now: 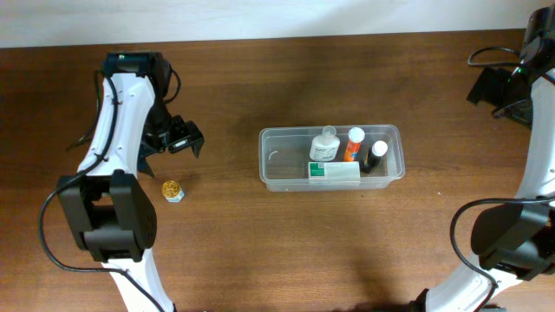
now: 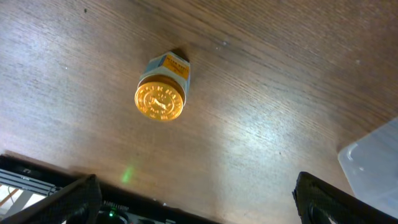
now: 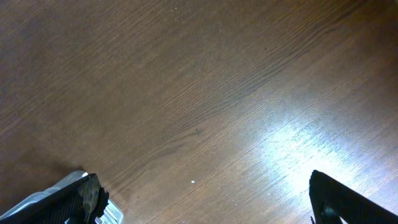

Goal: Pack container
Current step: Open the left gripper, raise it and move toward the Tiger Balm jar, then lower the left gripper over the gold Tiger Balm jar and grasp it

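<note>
Brown wooden table [image 1: 260, 251] fills the overhead view, grain running across it, with a pale wall strip [image 1: 260, 17] along the far edge. On the left side sits a little gold-capped jar [image 1: 173, 190], all alone. The left wrist view looks onto its embossed lid [image 2: 160, 101], a yellow-and-blue label behind it and a faint green light spot [image 2: 129, 173] on the wood nearby. Mid-table, three bottles cluster: a clear one [image 1: 325, 143], an orange one [image 1: 354, 144] and a dark one [image 1: 376, 156], all white-capped. A green-and-white box [image 1: 334, 171] lies just in front. The right wrist view shows bare wood with a bright glare patch [image 3: 298, 143].
</note>
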`<state>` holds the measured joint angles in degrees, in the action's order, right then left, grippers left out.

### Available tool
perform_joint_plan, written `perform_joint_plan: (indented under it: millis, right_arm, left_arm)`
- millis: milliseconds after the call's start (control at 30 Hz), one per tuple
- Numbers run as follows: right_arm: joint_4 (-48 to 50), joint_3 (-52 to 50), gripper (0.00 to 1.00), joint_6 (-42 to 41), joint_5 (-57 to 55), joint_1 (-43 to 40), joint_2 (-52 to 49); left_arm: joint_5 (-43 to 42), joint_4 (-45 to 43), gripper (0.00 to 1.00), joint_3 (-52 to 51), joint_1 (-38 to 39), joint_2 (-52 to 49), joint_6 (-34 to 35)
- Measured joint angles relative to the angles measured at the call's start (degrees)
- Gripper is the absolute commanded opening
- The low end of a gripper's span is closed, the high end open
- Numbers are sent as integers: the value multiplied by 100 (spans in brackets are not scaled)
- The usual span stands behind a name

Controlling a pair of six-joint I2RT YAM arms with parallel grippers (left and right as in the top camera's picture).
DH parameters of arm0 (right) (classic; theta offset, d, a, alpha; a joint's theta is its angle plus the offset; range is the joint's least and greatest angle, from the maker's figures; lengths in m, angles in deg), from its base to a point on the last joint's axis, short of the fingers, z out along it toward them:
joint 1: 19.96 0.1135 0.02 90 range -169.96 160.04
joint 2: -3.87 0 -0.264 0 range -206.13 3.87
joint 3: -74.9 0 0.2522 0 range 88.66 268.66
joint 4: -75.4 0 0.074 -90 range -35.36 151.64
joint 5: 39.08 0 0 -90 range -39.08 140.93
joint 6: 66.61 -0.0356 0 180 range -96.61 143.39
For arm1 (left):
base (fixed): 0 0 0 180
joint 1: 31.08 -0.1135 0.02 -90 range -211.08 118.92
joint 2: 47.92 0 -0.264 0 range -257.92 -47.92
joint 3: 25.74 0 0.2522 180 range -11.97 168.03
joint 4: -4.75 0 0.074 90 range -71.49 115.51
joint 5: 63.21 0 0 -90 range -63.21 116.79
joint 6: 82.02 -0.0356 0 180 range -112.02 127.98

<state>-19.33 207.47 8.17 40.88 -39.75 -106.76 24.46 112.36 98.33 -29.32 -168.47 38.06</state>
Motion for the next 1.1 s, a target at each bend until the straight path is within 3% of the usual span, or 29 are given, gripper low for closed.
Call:
perform_joint_plan:
  millis: [533, 733, 967, 1100]
  right_arm:
    - [0, 0, 98, -2, 0, 0, 0]
    - [0, 0, 98, -4, 0, 0, 0]
    - [0, 0, 98, 0, 0, 0, 0]
    - [0, 0, 98, 2, 0, 0, 0]
  left_arm:
    - [190, 105, 99, -70, -11, 0, -72]
    - [168, 109, 100, -72, -413, 48, 96]
    - [354, -278, 99, -492, -625, 994, 136]
    - [404, -811, 99, -1445, -597, 1781, 319]
